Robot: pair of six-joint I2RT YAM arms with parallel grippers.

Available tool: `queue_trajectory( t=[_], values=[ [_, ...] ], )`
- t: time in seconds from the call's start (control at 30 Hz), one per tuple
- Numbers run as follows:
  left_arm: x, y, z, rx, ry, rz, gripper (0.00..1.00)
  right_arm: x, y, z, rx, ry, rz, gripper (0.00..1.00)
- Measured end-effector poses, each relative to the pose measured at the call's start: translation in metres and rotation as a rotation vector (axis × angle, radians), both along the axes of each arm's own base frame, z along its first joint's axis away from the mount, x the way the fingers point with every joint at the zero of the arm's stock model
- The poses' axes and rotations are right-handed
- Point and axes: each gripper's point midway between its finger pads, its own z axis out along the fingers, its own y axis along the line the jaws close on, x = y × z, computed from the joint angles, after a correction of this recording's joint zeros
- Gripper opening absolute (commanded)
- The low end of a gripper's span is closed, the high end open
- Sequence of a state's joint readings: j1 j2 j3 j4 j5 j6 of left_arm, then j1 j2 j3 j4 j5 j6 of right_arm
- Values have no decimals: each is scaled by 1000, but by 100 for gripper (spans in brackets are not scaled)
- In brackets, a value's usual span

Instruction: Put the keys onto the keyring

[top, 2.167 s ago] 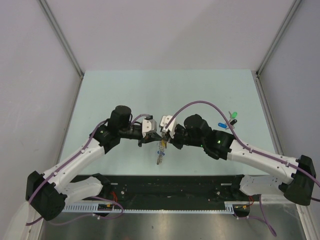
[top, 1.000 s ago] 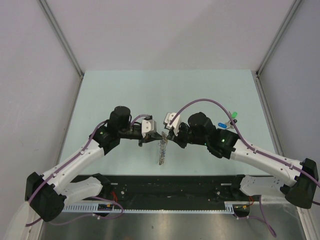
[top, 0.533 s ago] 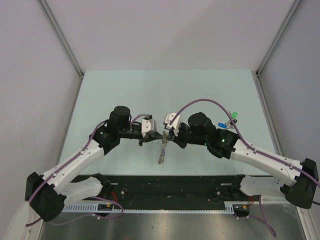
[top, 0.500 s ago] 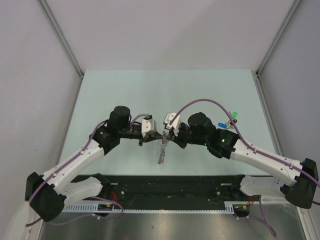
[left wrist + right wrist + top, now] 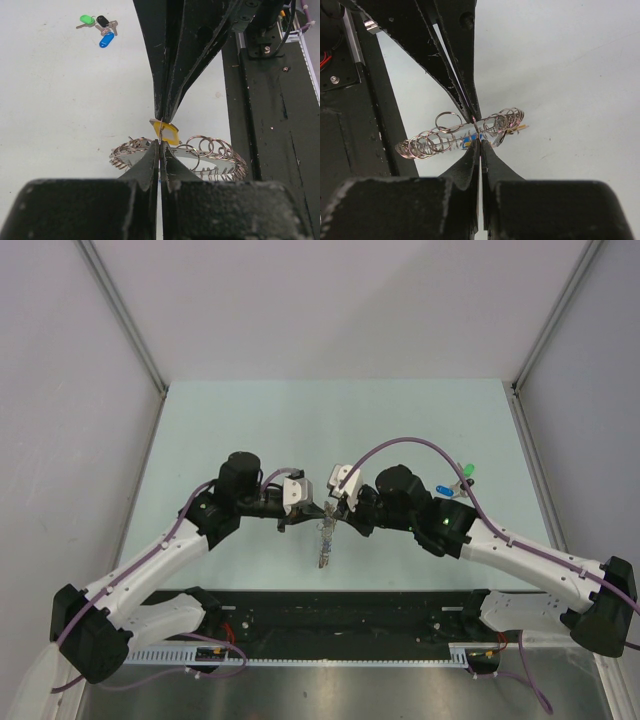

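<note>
Top view: the left gripper (image 5: 316, 512) and right gripper (image 5: 333, 518) met tip to tip, with the keyring (image 5: 322, 542) hanging just below them. Left wrist: the left fingers (image 5: 150, 156) pinched the ring, a yellow-capped key (image 5: 167, 134) just beyond their tips. Right wrist: the right fingers (image 5: 468, 159) were clamped on its coils.

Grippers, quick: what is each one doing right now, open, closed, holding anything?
Left gripper: closed, pinching the keyring.
Right gripper: closed, seemingly on the keyring's coils.
</note>
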State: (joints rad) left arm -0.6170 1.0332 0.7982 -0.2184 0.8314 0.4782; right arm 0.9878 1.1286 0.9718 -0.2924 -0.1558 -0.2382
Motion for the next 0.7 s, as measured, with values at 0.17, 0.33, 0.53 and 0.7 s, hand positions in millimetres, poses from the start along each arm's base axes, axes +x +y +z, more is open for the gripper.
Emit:
queue_trajectory(
  t=[0.17,0.33,0.53,0.7],
  values=[
    [0,0,0,0,0,0,0,1,-1,0,-2,-2,-8,0],
    [0,0,0,0,0,0,0,1,-1,0,-2,-3,-8,0],
    [0,0,0,0,0,0,0,1,-1,0,-2,-1,-6,0],
    [0,0,0,0,3,1,0,0,0,0,0,1,-1,0]
  ],
)
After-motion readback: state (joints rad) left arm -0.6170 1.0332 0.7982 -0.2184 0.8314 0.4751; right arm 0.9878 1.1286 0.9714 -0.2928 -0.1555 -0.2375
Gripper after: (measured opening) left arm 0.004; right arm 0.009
